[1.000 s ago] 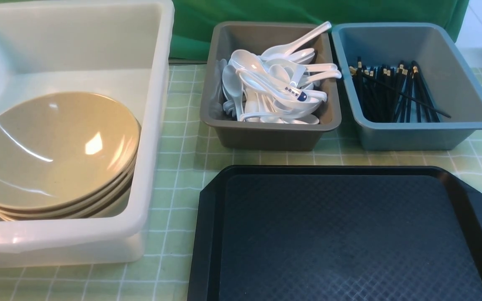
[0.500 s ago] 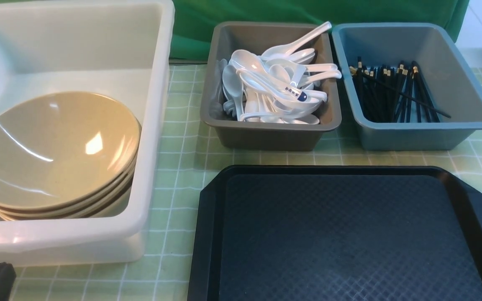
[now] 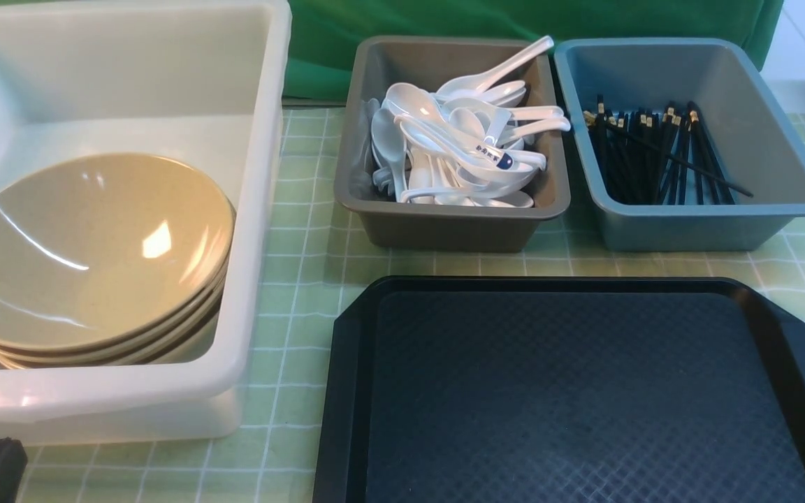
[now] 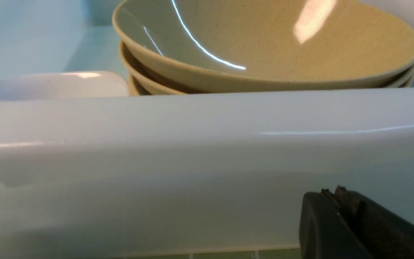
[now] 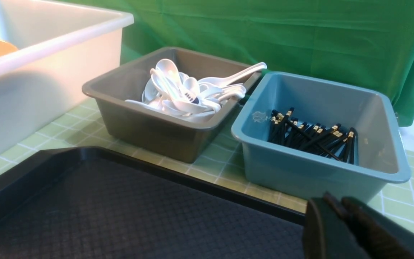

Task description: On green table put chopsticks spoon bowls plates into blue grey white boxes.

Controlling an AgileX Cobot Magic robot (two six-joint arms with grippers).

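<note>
Tan bowls (image 3: 88, 258) are sitting stacked inside the white box (image 3: 256, 230), at twelve o'clock from the left gripper (image 4: 340, 196), the nearer one; both it and the right gripper (image 5: 336, 203) are pressed together, holding nothing.

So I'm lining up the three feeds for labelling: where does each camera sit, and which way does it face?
Front: between the arms, looking forward over the black tray; only a dark bit of the left arm shows.
Left wrist: low outside the white box, facing the bowls; left gripper shut.
Right wrist: above the tray, facing the grey box and blue box; right gripper shut.
Shared: front and left wrist both see the bowls.
</note>
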